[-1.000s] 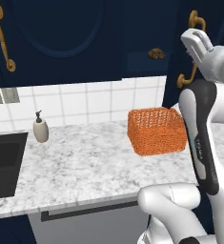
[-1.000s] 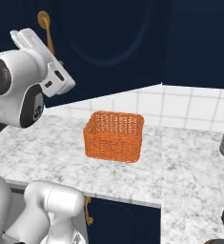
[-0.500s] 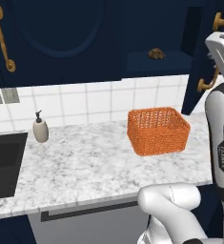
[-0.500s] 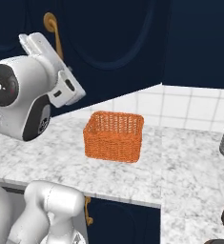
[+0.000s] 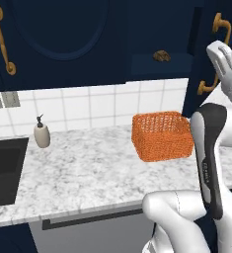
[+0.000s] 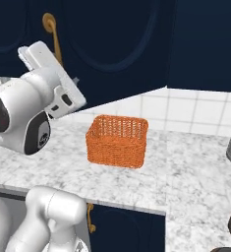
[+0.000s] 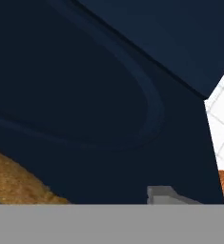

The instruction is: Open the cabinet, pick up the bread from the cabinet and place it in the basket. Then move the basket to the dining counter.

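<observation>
Nearest my cameras, the arm climbs past the front edge of the counter [image 5: 88, 173], and its hand sits high at about two o'clock in the left base view, right up against the swung-out cabinet door [image 5: 206, 54] and beside that door's curved gold handle [image 5: 221, 29]. From the right base view I see the gripper [image 6: 76, 80] at roughly ten o'clock, poking toward the navy door face just beside that same gold handle [image 6: 52, 37]. I cannot tell from any of my views whether the fingers are spread or together; nothing shows between them.

Along the hand view, the arched raised panel of the door [image 7: 99, 95] sits close in front, with a strip of gold handle [image 7: 13, 183] at seven o'clock and a sliver of white tile at three o'clock.

Farther out on the marble, the orange basket [image 5: 162, 136] stands upright at about three o'clock of the left base view, near the tiled wall [image 5: 97, 104] and well apart from the hand. A soap dispenser [image 5: 41, 133] stands at nine o'clock, just beside the black sink [image 5: 4, 168].

Farthest back, the cabinet [image 5: 152, 34] stands open above the basket, and the bread [image 5: 161, 56] lies on its navy shelf at one o'clock.
</observation>
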Controlling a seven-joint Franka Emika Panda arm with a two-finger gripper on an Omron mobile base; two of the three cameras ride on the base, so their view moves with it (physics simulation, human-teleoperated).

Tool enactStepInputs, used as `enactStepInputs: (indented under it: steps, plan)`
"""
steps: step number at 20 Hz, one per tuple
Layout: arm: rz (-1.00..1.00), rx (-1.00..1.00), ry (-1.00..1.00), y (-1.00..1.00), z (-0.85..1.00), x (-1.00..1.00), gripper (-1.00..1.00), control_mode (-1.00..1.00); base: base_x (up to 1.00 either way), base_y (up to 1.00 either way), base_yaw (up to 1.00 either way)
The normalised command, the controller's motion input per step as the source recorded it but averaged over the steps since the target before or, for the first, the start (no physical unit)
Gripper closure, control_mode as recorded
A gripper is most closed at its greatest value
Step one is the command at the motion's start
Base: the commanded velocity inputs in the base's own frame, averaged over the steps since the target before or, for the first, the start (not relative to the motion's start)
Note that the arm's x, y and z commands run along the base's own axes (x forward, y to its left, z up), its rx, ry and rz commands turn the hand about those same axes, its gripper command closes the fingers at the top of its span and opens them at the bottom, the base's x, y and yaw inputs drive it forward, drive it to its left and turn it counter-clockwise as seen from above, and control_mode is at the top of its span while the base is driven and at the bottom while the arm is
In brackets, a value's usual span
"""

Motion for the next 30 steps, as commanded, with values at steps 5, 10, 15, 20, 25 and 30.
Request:
enactStepInputs:
  steps: [5,10,15,20,25,30]
  plan:
    - [-0.03,0.08,0.57,0.24,0.00,-0.45,-1.00,-1.00,0.00,0.00,0.00]
    - [0.00,0.04,0.59,0.01,0.21,-0.77,-1.00,-1.00,0.00,0.00,0.00]
    - [0.05,0.09,0.51,0.45,0.25,-0.65,-1.00,-1.00,0.00,0.00,0.00]
    - [0.04,0.13,0.28,1.00,-0.15,-0.10,-1.00,-1.00,0.00,0.00,0.00]
    - [-0.15,0.18,0.12,0.94,-0.37,0.35,-1.00,-1.00,0.00,0.00,0.00]
    - [-0.39,0.15,-0.05,0.37,-0.16,0.33,-1.00,-1.00,0.00,0.00,0.00]
